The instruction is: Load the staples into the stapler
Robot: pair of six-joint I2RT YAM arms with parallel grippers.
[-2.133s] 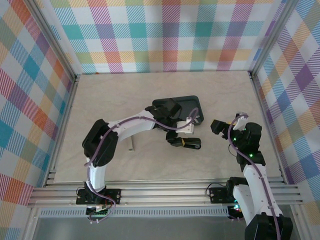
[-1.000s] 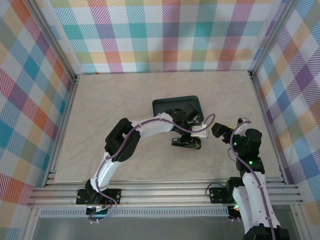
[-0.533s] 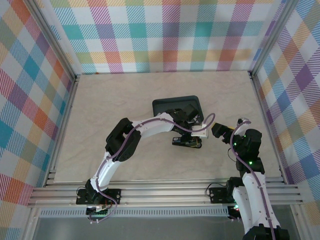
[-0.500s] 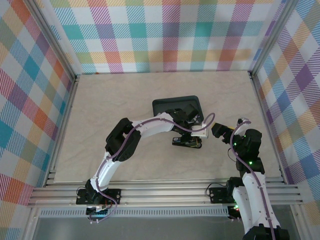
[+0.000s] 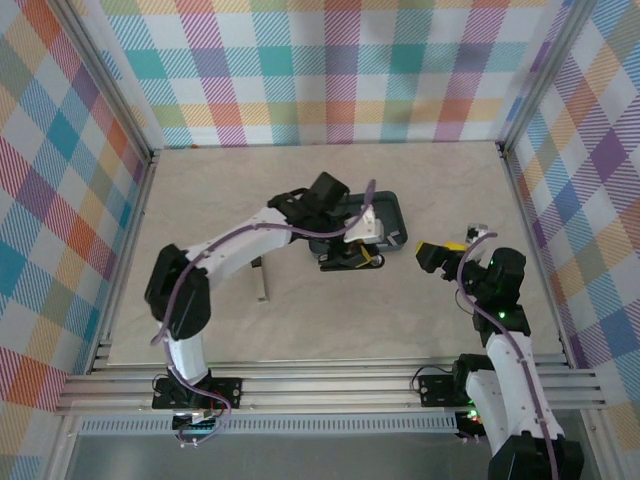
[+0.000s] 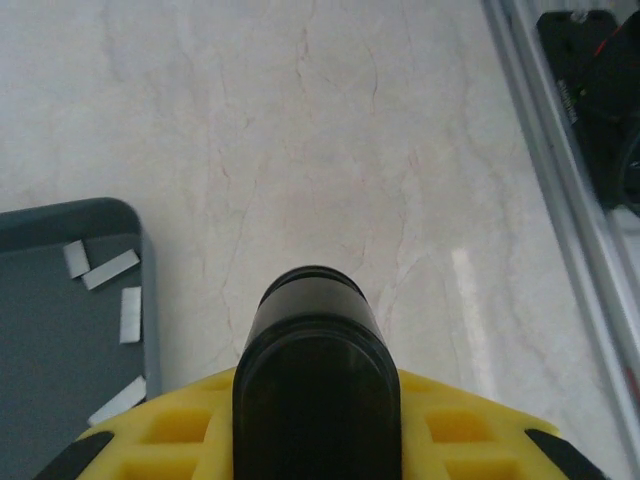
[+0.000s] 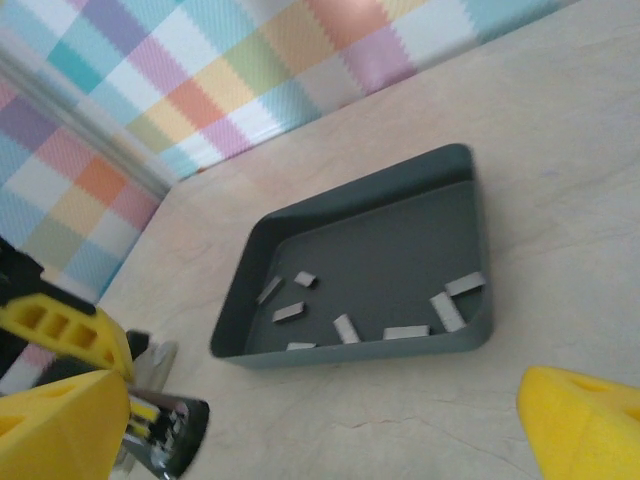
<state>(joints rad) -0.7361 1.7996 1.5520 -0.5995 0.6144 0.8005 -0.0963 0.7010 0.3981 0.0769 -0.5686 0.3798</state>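
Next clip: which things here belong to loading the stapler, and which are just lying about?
Job: stapler, held in the left gripper; staples; their dark tray.
Lying about: thin grey piece on the table, too small to identify.

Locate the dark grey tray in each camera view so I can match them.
Top external: tray at centre, slightly right.
Left wrist: lower left corner.
Right wrist: centre.
Shared landmark: the staples lying in it, seen in both wrist views.
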